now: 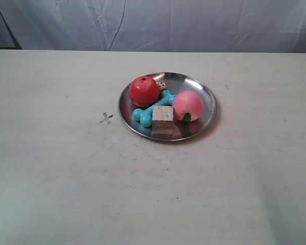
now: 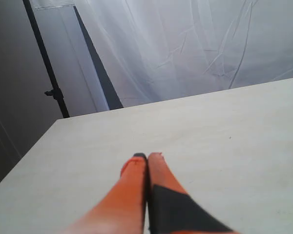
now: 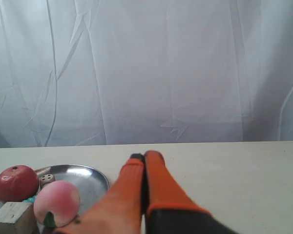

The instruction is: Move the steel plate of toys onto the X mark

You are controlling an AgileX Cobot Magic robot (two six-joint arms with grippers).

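The steel plate [image 1: 204,97] sits a little right of the table's middle in the exterior view. It holds a red apple-like ball [image 1: 144,91], a pink peach [image 1: 187,105], a turquoise bone [image 1: 152,107], a pale wooden cube [image 1: 162,118] and a tiny die [image 1: 161,84]. The grey X mark [image 1: 106,119] lies on the table just left of the plate. No arm shows in the exterior view. My left gripper [image 2: 147,156] is shut, over bare table. My right gripper [image 3: 144,156] is shut, raised short of the plate [image 3: 90,178], with the peach [image 3: 56,203], ball [image 3: 15,183] and cube [image 3: 10,218] farther ahead to the left.
A white cloth backdrop [image 1: 158,23] hangs behind the table's far edge. A dark stand pole [image 2: 45,61] rises past the table corner in the left wrist view. The pale tabletop [image 1: 66,178] stretches wide around the plate.
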